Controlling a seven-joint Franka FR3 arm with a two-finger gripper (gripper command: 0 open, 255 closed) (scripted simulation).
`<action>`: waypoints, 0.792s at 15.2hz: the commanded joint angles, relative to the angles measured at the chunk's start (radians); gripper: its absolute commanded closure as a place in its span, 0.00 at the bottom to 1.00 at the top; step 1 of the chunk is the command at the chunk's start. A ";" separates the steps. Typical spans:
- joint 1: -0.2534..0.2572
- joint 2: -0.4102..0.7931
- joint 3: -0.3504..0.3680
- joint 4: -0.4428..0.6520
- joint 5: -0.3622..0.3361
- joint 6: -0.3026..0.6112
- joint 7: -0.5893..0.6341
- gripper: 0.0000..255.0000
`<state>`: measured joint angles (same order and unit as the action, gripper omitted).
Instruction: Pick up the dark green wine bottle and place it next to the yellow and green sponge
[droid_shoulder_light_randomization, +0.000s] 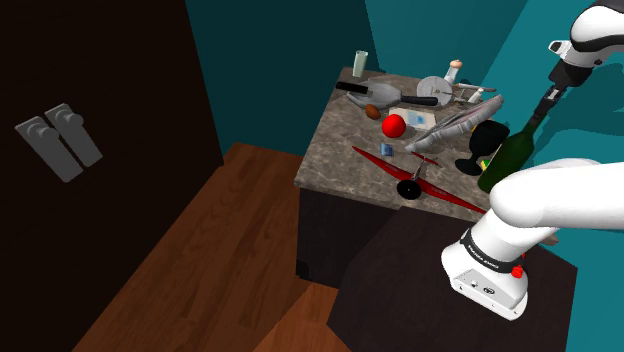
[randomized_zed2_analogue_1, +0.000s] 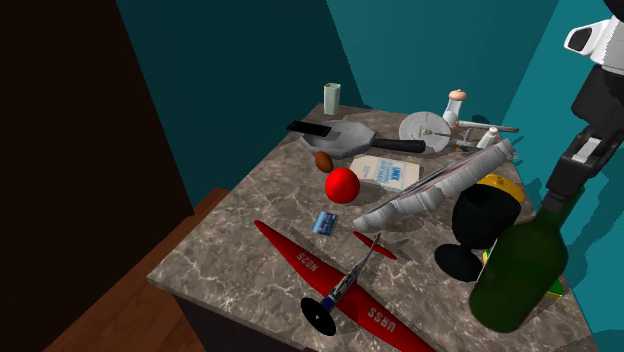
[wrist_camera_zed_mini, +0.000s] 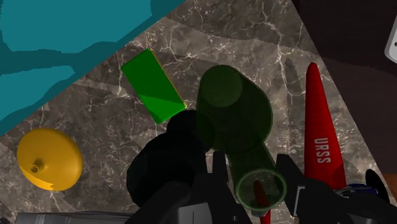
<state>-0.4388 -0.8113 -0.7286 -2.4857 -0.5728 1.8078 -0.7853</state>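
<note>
Wine bottle (randomized_zed2_analogue_1: 520, 270), dark green: one, leaning, just beside the sponge (wrist_camera_zed_mini: 153, 86). You cannot tell whether its base touches the tabletop (randomized_zed2_analogue_1: 230, 255).
Tool (wrist_camera_zed_mini: 252, 173), black, two fingers: yours pinches the bottle's neck close to the mouth, one finger on each side.
Sponge, green with a yellow edge: lies flat on the marbled tabletop.
Goblet (randomized_zed2_analogue_1: 480, 225), black: upright, near the sponge.
Toy plane (randomized_zed2_analogue_1: 300, 262), red: on the bottle's far side from the sponge.
</note>
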 joint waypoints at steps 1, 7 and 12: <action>-0.002 0.000 -0.006 -0.013 -0.006 0.014 0.002 1.00; -0.002 0.000 -0.006 -0.013 -0.006 0.014 0.002 1.00; -0.002 0.000 -0.007 -0.013 -0.006 0.014 0.001 0.00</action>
<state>-0.4409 -0.8111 -0.7356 -2.4986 -0.5791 1.8222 -0.7839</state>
